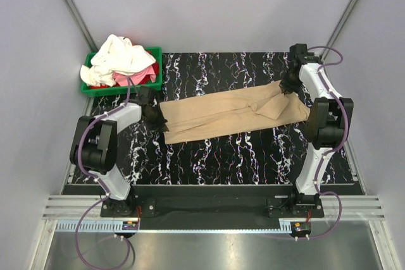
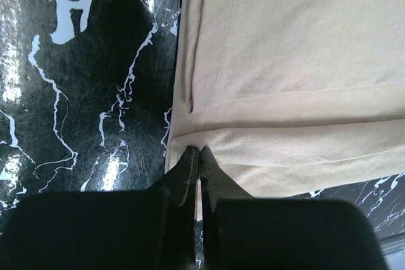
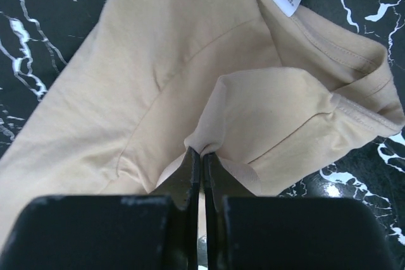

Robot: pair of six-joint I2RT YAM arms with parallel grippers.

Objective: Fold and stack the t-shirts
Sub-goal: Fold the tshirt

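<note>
Across the mat (image 1: 253,156), tan t-shirt (image 1: 234,113) stretches left-right, collar (image 3: 345,47) right

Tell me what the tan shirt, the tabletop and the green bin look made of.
Tan shirt: soft matte knit, probably cotton jersey; stitched seams, limp folds.
Tabletop: glossy black surface with white veining, marble-look, possibly laminate; it shows glare.
Green bin: likely molded plastic, smooth, rigid rim.

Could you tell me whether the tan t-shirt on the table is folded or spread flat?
Partly folded: the tan t-shirt lies as a narrow strip, layers doubled over, the left gripper and right gripper each pinching an end.
</note>
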